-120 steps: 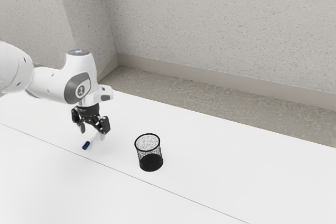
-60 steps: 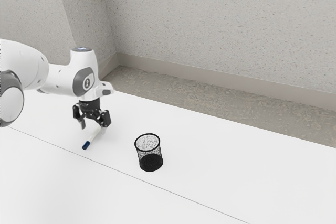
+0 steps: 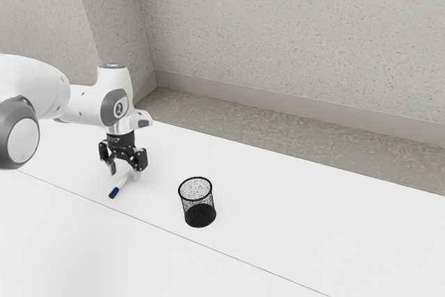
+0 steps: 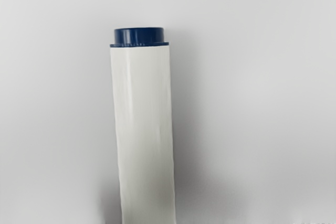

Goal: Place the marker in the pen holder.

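Marker (image 3: 123,179) on table (image 3: 292,206) may roll if the wide-open, empty end effector (image 3: 127,170) descends off-centre and clips it.

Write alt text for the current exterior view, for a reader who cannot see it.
A white robot arm holds its open black end effector low over a white marker with a blue end on a white table. A black mesh pen holder stands nearby, toward the exterior view's right, the marker outside it.
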`<action>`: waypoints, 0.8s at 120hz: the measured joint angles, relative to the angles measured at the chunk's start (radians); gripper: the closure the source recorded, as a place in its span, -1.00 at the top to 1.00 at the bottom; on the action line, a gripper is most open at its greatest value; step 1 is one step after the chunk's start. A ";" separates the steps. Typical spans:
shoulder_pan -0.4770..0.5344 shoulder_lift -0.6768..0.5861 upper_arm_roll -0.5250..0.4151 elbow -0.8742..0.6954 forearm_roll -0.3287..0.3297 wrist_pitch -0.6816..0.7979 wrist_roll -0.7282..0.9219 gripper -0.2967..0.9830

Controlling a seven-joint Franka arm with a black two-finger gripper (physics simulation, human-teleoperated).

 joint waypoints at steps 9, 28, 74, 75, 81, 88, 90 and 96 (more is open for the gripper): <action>0.000 0.001 0.000 0.001 -0.001 -0.003 0.001 0.26; 0.000 0.001 -0.001 0.001 -0.001 -0.007 0.003 0.04; 0.000 0.001 -0.002 0.001 -0.001 -0.007 0.006 -0.34; 0.000 0.001 -0.002 0.001 -0.001 -0.007 0.006 -0.35; 0.000 0.001 -0.002 0.001 0.000 -0.007 0.006 -0.41; 0.000 0.001 -0.002 0.001 0.000 -0.007 0.006 -0.47; 0.000 0.001 -0.002 0.001 0.000 -0.007 0.006 -0.49; 0.001 0.001 -0.002 0.001 0.001 -0.007 0.006 -0.53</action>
